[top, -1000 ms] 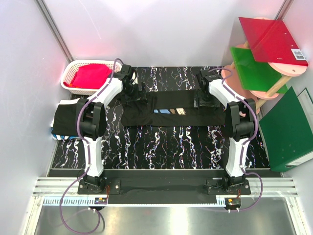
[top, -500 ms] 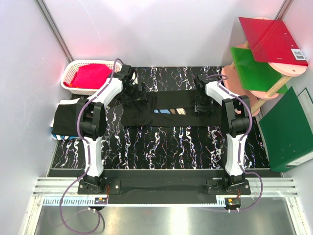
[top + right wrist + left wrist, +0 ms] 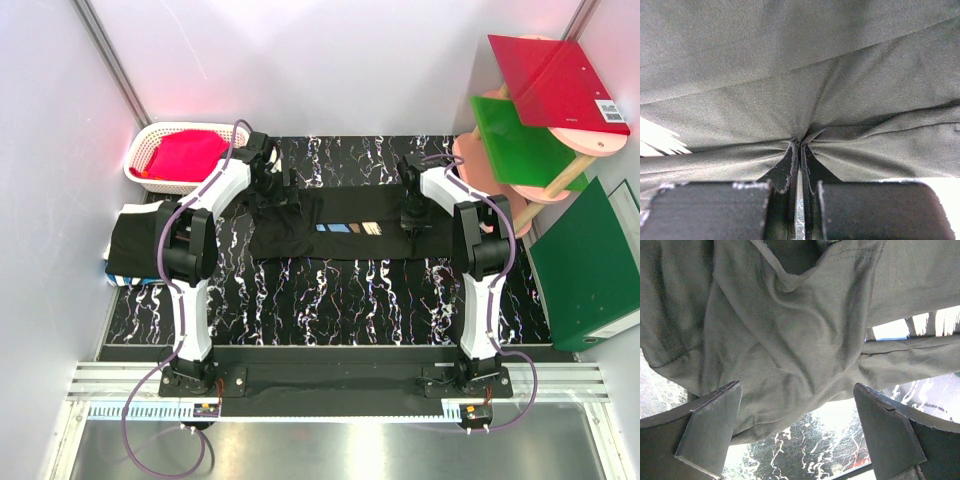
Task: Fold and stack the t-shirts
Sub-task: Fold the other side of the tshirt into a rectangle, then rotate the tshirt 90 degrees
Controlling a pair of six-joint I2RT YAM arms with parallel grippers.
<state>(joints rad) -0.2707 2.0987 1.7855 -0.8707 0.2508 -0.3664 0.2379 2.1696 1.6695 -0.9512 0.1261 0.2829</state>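
A black table (image 3: 330,290) veined with white is seen from above, enclosed by pale walls. Across its far half a black t-shirt (image 3: 300,240) is laid out as a long band running left to right, and slanted blue, orange and pale-blue brush strokes (image 3: 350,228) are shown near its middle.

The left gripper (image 3: 272,188) is held over the left end of this shirt. In the left wrist view its two fingers (image 3: 710,432) are spread wide apart, and rumpled, creased fabric is seen between and beyond them – nothing is gripped.

The right gripper (image 3: 799,150) is set down on the right part of the shirt. In the right wrist view its fingers are pressed together, and a small pinch of the black cloth is caught between their tips, with creases drawn towards that spot.

At the table's left edge a folded pile (image 3: 135,245) of black cloth is laid flat, well apart from the spread shirt. Behind it a white basket (image 3: 140,150) is placed, and a red cloth (image 3: 190,155) is held in it. At the right a red folder (image 3: 560,85), a green folder (image 3: 520,140) and a green binder (image 3: 590,265) are stacked beside the table.
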